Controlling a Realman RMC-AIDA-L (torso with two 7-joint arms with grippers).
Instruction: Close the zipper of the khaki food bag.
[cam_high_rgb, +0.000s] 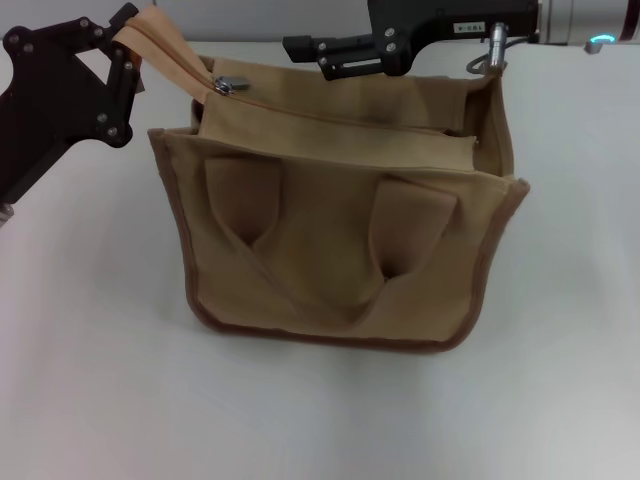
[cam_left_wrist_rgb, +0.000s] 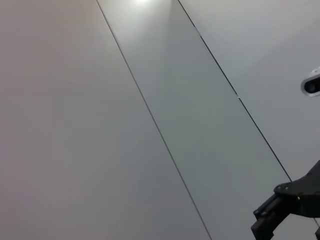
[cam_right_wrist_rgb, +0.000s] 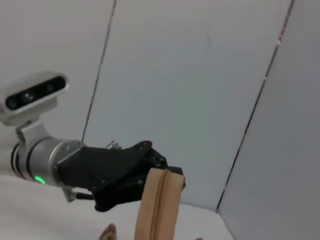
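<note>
The khaki food bag (cam_high_rgb: 340, 240) stands upright in the middle of the white table, its top gaping. The zipper's silver pull tab (cam_high_rgb: 225, 87) sits at the bag's far left corner. From there the tan fabric end strap (cam_high_rgb: 165, 40) runs up and left. My left gripper (cam_high_rgb: 127, 35) is shut on that strap and holds it taut; the right wrist view shows this too, with the left gripper (cam_right_wrist_rgb: 150, 172) pinching the strap (cam_right_wrist_rgb: 157, 205). My right gripper (cam_high_rgb: 305, 55) hovers behind the bag's far edge, fingers pointing left toward the pull tab, wide apart and empty.
The white table (cam_high_rgb: 90, 380) surrounds the bag on all sides. The left wrist view shows only grey wall panels (cam_left_wrist_rgb: 150, 100) and part of the right gripper (cam_left_wrist_rgb: 285, 210).
</note>
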